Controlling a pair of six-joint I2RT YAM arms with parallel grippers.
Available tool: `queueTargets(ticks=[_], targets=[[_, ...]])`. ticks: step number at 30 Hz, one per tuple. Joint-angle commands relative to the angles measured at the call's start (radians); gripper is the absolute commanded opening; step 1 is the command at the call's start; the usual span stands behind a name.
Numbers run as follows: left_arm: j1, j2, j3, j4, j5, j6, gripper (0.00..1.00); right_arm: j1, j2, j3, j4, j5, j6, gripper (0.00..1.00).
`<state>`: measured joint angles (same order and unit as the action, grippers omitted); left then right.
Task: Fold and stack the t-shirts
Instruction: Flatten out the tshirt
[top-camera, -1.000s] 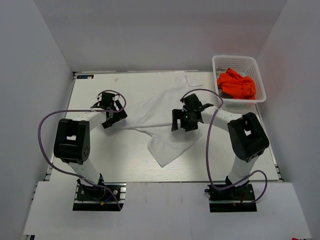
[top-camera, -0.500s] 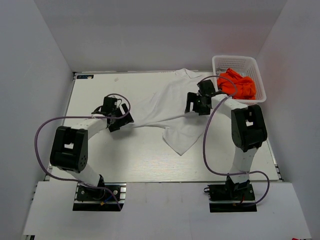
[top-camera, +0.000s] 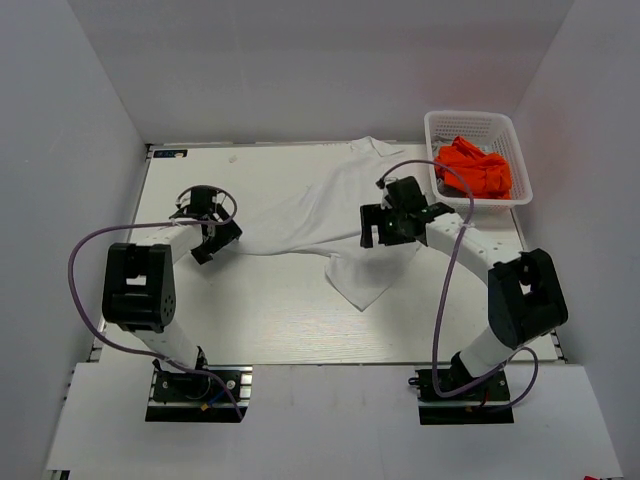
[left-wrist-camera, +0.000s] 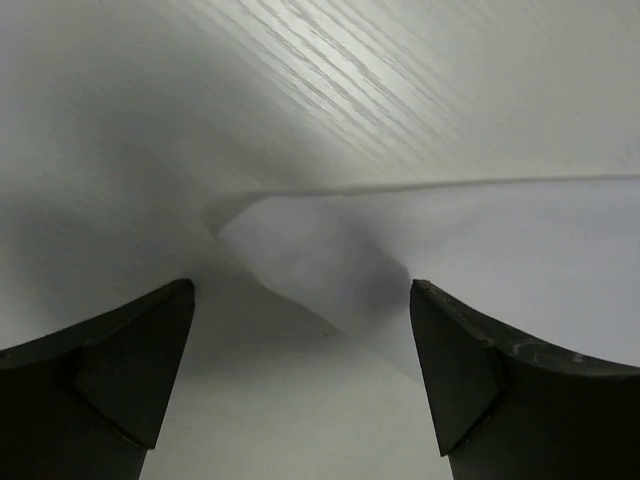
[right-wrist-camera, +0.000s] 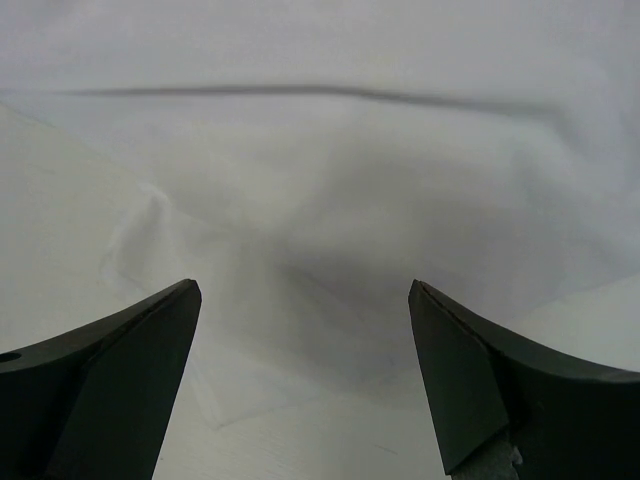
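Observation:
The white t-shirt (top-camera: 320, 205) lies spread and wrinkled across the middle of the table, with a flap hanging toward the near side. My left gripper (top-camera: 213, 243) is open just left of its left corner. In the left wrist view that gripper (left-wrist-camera: 300, 290) is empty, with the shirt's corner (left-wrist-camera: 480, 250) ahead of it. My right gripper (top-camera: 382, 235) is open above the shirt's right part. In the right wrist view it (right-wrist-camera: 300, 290) is empty, with the cloth (right-wrist-camera: 330, 150) under it. The orange t-shirt (top-camera: 472, 168) lies bunched in the basket.
The white lattice basket (top-camera: 470, 118) stands at the far right corner of the table. White walls enclose the table (top-camera: 250, 320) on the left, back and right. Purple cables loop beside both arms.
The white shirt slid toward the far right with both grippers, then stayed put. My left gripper has drawn back left off its corner. My right gripper has come back slightly toward the near left.

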<state>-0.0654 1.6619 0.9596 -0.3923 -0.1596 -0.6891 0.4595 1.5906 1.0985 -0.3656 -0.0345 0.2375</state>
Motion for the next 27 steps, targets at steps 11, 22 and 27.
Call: queueTargets(ticks=[11,22,27], targets=[[0.078,0.041,0.041,0.058,0.089,-0.069,0.65,0.146,-0.118,-0.222,-0.049,0.079,0.014,0.90],[0.078,0.056,0.039,0.064,0.121,-0.058,0.00,0.307,-0.189,-0.304,-0.013,0.150,0.006,0.90],[0.078,0.001,0.007,0.064,0.112,-0.049,0.00,0.410,-0.155,-0.276,0.008,0.223,-0.004,0.86]])
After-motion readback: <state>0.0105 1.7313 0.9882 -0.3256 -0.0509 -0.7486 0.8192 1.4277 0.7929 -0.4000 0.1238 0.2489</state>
